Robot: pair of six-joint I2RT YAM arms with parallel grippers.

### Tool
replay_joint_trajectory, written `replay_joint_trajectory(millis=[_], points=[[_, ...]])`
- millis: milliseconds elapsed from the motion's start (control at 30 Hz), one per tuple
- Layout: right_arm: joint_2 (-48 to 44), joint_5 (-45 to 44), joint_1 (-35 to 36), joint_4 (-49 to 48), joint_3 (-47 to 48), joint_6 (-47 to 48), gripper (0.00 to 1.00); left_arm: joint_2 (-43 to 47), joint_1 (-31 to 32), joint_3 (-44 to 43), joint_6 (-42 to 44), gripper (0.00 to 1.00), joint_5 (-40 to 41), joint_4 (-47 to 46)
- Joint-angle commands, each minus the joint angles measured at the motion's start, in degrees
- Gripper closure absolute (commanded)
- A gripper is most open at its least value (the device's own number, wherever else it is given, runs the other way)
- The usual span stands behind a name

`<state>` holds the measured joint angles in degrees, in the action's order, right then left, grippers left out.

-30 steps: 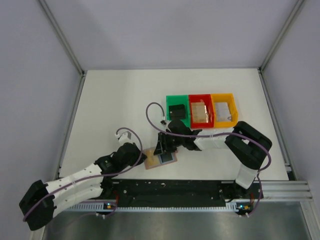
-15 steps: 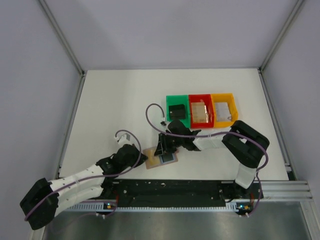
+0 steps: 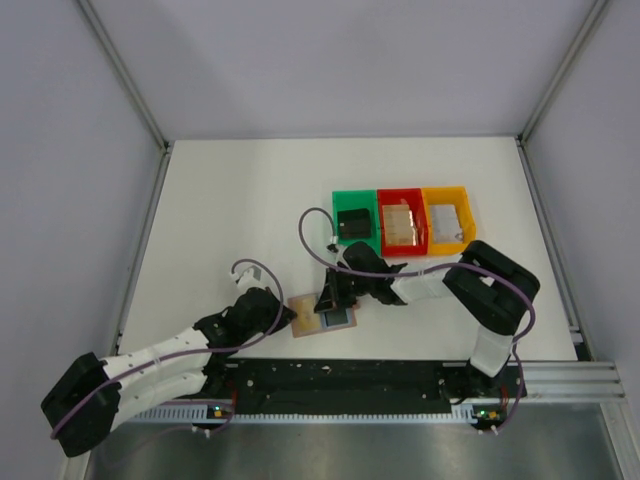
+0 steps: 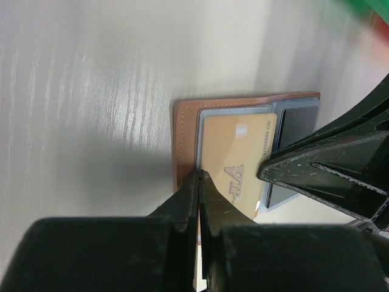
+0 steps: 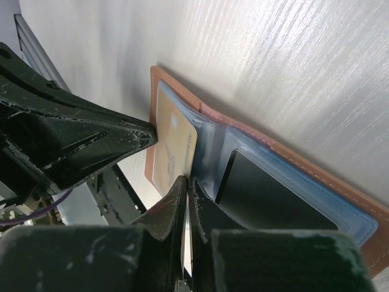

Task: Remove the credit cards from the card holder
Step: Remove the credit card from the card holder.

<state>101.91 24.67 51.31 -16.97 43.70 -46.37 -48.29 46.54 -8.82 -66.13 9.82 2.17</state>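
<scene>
The right gripper (image 5: 187,180) has just snapped shut on the gold plastic card (image 5: 173,140) in the open brown leather card holder (image 5: 206,137). The left gripper (image 4: 199,176), shut too, pins the holder. Pulling can start.

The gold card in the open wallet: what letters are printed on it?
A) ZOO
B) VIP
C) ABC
B: in the left wrist view the gold card, sitting in the open card holder, reads VIP.
</scene>
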Motion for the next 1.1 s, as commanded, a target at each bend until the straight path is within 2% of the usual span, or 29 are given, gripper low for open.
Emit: replay_joint_trajectory(millis=[0, 500, 633, 767, 933, 1067], points=[[-0.39, 3.19, -1.21, -5.96, -1.95, -0.74, 1.0, -1.28, -0.31, 1.79, 0.12, 1.0, -0.33, 0.72], [-2.5, 5.48, -4.64, -6.23, -5.12, 1.02, 1.0, -0.41, -0.58, 0.74, 1.79, 1.0, -1.65, 0.64], [-2.07, 5.57, -4.64, -6.41, -4.77, 1.02, 1.0, 5.21, -0.58, -0.23, 2.76, 0.84, -3.49, -0.68], [-1.89, 5.83, -4.55, -6.58, -4.77, 0.75, 1.0, 8.65, -0.58, 0.73, 2.67, 0.68, -3.67, -5.94], [-1.8, 5.92, -4.47, -6.85, -4.86, 0.58, 1.0, 4.01, -0.75, -0.93, 3.99, 0.66, -2.62, -8.06], [-1.89, 6.18, -4.46, -6.93, -4.86, 0.49, 1.0, -2.14, -1.89, -1.46, 3.9, 0.7, -4.37, -11.31]])
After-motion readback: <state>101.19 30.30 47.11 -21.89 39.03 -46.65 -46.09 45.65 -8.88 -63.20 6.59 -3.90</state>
